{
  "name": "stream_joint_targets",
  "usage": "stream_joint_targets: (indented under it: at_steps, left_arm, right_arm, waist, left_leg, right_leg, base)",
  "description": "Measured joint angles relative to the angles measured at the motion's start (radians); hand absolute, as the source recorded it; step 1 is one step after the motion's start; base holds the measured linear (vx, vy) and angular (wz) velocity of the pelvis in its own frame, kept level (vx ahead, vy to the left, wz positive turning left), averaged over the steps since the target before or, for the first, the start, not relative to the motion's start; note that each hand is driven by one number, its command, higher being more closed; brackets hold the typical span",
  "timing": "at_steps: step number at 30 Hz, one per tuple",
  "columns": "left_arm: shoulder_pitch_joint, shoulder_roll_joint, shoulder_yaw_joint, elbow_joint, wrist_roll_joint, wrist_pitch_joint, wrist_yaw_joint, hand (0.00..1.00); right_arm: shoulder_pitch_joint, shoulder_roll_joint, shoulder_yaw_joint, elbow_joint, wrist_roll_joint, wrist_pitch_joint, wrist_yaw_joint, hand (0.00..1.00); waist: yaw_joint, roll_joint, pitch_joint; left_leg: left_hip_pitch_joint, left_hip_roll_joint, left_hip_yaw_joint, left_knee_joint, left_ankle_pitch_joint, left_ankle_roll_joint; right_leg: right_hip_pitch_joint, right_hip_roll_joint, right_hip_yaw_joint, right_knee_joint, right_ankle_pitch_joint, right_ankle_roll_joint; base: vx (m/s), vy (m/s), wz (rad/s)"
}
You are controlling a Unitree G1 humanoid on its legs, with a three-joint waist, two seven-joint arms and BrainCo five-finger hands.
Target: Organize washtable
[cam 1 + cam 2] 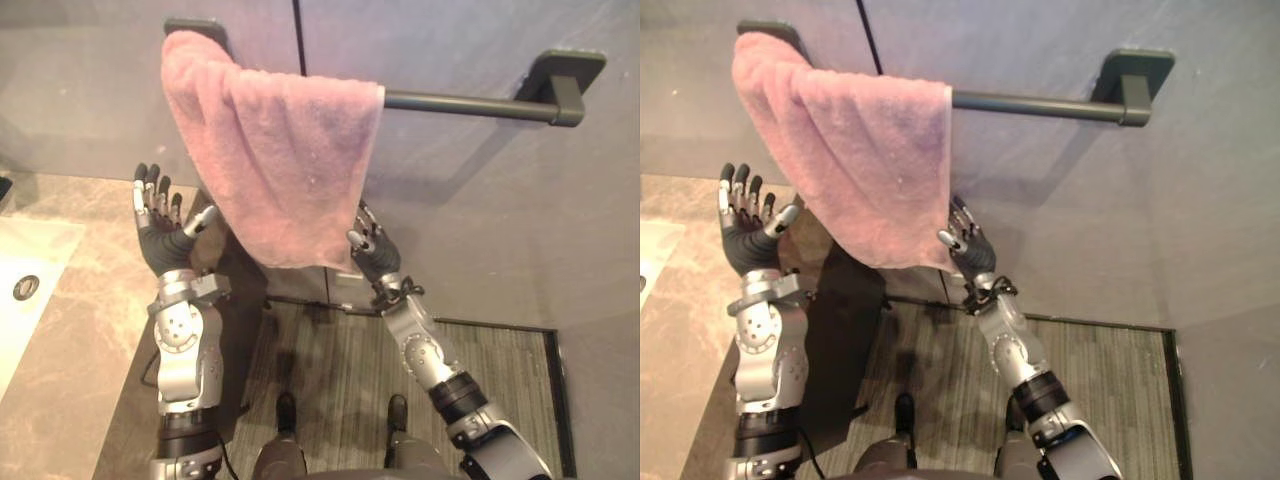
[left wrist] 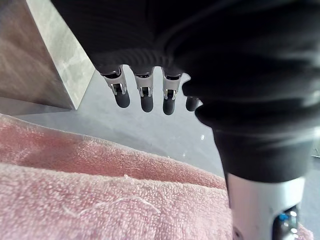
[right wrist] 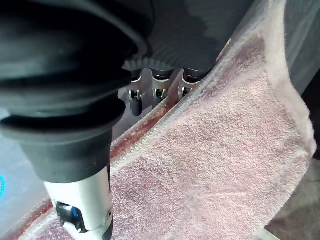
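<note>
A pink towel [image 1: 280,150] hangs folded over the left end of a dark wall bar [image 1: 460,103]. My left hand [image 1: 160,235] is raised just left of the towel's lower edge, open, with straight fingers [image 2: 145,95] and nothing in it; the towel [image 2: 100,200] lies close below the palm. My right hand [image 1: 378,255] is at the towel's lower right corner, fingers pointing up. Its fingers [image 3: 157,95] sit relaxed behind the towel's hem [image 3: 225,150] and touch it, not closed on the cloth.
A marble countertop [image 1: 70,330] runs along the left, with a white basin [image 1: 25,270] set in it. The bar's right bracket [image 1: 565,85] is fixed to the grey wall. A striped mat [image 1: 480,370] lies on the floor below.
</note>
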Motion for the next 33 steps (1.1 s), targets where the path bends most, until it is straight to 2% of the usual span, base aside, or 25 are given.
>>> stream_joint_targets:
  at_steps: [12,19,25,26,33]
  left_arm:
    - [-0.001,0.007,-0.002,-0.001,-0.017,-0.002,-0.001,0.0]
    - [-0.001,0.017,0.001,-0.028,-0.022,-0.018,-0.002,0.0]
    - [0.001,0.017,0.007,-0.028,-0.022,-0.018,-0.005,0.0]
    - [0.001,0.017,0.007,-0.028,-0.022,-0.018,-0.008,0.0]
    - [0.001,0.017,0.011,-0.028,-0.022,-0.02,-0.019,0.0]
  right_arm:
    - [-0.124,-0.029,0.023,0.032,-0.176,0.006,-0.031,0.0]
    - [-0.195,-0.078,-0.022,0.043,-0.313,0.038,-0.064,0.0]
    - [-0.196,-0.099,-0.026,0.043,-0.349,0.04,-0.064,0.0]
    - [-0.196,-0.099,-0.029,0.043,-0.351,0.04,-0.064,1.0]
    - [-0.22,-0.112,-0.066,0.088,-0.373,0.041,-0.073,1.0]
  waist:
    - [0.0,0.0,0.032]
    - [0.001,-0.001,0.053]
    - [0.0,-0.001,0.054]
    - [0.0,-0.001,0.054]
    - [0.001,-0.003,0.055]
  left_leg:
    - [-0.016,0.001,-0.013,0.0,0.011,-0.001]
    - [-0.038,0.001,-0.021,-0.001,0.023,0.0]
    - [-0.041,0.001,-0.024,-0.006,0.025,0.0]
    - [-0.043,0.001,-0.024,-0.006,0.026,0.0]
    - [-0.054,0.001,-0.027,-0.006,0.032,0.002]
  right_leg:
    - [-0.007,0.001,-0.015,0.0,0.004,-0.004]
    - [-0.023,0.001,-0.022,-0.001,0.013,-0.006]
    - [-0.024,0.001,-0.025,-0.001,0.013,-0.006]
    - [-0.026,0.001,-0.025,-0.001,0.013,-0.006]
    - [-0.037,0.001,-0.025,-0.001,0.019,-0.005]
  base:
    - [-0.01,0.009,0.04]
    - [-0.03,0.016,0.03]
    - [-0.01,0.007,0.01]
    - [0.0,0.0,0.0]
    - [0.0,0.003,0.0]
